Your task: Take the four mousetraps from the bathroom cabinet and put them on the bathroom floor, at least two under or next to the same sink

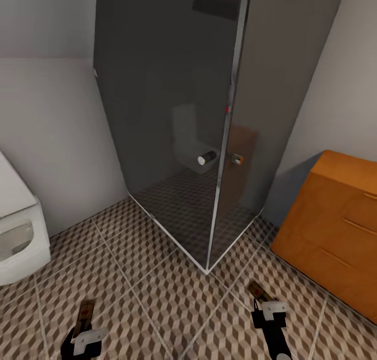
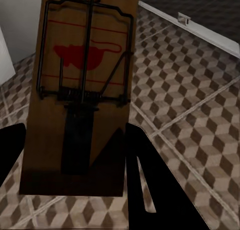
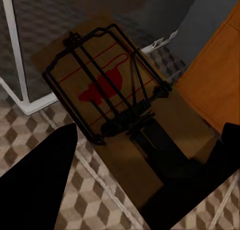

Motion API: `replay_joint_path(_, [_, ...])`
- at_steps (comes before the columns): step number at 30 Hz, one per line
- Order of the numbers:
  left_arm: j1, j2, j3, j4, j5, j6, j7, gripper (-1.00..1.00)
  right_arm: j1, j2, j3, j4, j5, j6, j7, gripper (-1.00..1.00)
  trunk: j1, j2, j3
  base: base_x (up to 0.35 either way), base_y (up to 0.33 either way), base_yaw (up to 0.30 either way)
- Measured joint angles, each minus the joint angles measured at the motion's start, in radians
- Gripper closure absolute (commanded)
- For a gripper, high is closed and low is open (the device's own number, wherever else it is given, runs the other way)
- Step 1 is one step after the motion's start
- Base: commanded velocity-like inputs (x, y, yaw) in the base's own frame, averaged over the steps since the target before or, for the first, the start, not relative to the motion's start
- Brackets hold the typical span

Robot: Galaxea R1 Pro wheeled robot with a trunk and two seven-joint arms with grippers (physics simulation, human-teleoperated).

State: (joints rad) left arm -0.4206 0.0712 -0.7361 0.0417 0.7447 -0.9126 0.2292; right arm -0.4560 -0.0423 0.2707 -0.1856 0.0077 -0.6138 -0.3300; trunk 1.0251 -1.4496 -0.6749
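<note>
Wooden mousetraps (image 2: pixel 82 89) (image 3: pixel 120 120) ride clamped in each gripper's fingers (image 2: pixel 145 185) (image 3: pixel 45 180), carried over the bathroom floor (image 1: pixel 157 297) for setting down.

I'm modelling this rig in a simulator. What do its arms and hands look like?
In the head view, each arm ends in a black wrist with a pale grey-white block. The left hand and right hand have black fingers, which the wrist views show as plain, flat, tapering black shapes. No cables or markings show.
</note>
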Motion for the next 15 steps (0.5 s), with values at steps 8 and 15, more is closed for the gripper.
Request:
replay_joint_path(8, [0.0,0.0,0.0,0.0,-0.001,0.0,0.0,1.0,0.0,0.0,0.002,0.0,0.0,0.0,0.0,1.0,0.0,0.0,0.0,0.0,0.0,0.26])
replay_joint_path(15, [0.0,0.0,0.0,0.0,0.0,0.0,0.0,1.0,0.001,0.0,0.008,0.0,0.0,0.0,0.0,1.0,0.0,0.0,0.0,0.0,0.0,0.26])
